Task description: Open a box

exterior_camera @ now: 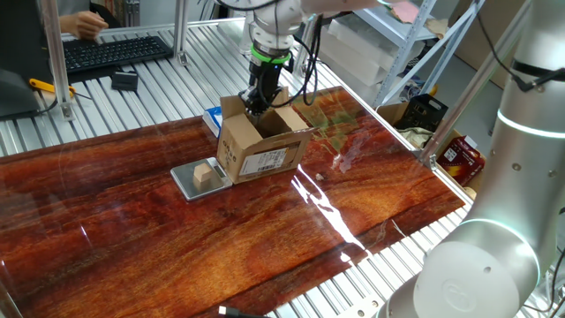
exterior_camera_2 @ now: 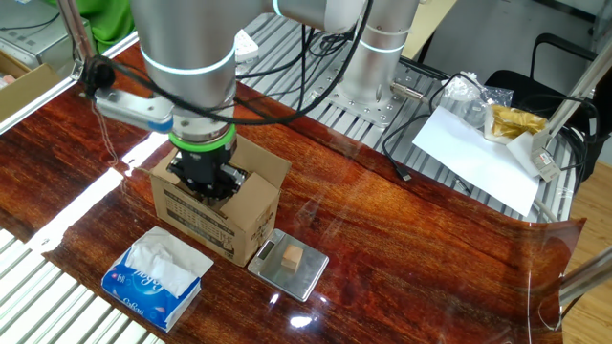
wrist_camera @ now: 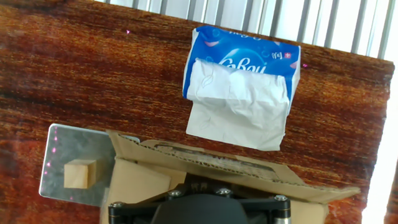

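Note:
The box (exterior_camera: 260,152) is a small brown cardboard carton with a white barcode label (exterior_camera: 269,162) on its side. It stands on the wooden table. Two of its top flaps stand up and outward, one at the front (exterior_camera: 232,109) and one at the back (exterior_camera: 292,119). My gripper (exterior_camera: 259,103) reaches down into the box's open top from above. It also shows in the other fixed view (exterior_camera_2: 207,182), over the box (exterior_camera_2: 220,212). In the hand view the black housing (wrist_camera: 217,210) and a cardboard flap (wrist_camera: 205,163) show. The fingertips are hidden.
A blue-and-white tissue packet (exterior_camera_2: 156,278) lies beside the box near the slatted table edge. A small silver scale (exterior_camera: 188,183) carrying a tan wooden cube (exterior_camera: 205,174) sits against the box. A keyboard (exterior_camera: 115,51) and a person's hand are at the back.

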`<act>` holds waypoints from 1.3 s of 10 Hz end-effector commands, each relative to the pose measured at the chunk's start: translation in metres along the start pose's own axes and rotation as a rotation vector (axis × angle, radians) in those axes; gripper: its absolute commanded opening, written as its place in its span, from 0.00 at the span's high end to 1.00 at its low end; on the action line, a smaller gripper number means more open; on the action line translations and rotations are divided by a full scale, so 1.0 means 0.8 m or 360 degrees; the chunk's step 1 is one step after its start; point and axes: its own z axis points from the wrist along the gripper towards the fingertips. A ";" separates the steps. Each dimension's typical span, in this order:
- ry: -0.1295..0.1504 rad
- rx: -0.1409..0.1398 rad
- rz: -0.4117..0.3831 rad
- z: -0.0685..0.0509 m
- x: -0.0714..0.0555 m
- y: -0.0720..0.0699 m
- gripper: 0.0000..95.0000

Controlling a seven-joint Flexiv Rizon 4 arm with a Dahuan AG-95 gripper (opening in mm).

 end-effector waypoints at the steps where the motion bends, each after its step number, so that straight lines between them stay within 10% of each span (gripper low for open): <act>1: -0.0006 0.0009 -0.0010 -0.001 0.009 -0.006 1.00; 13: -0.0018 -0.0007 0.0017 0.022 0.030 0.001 1.00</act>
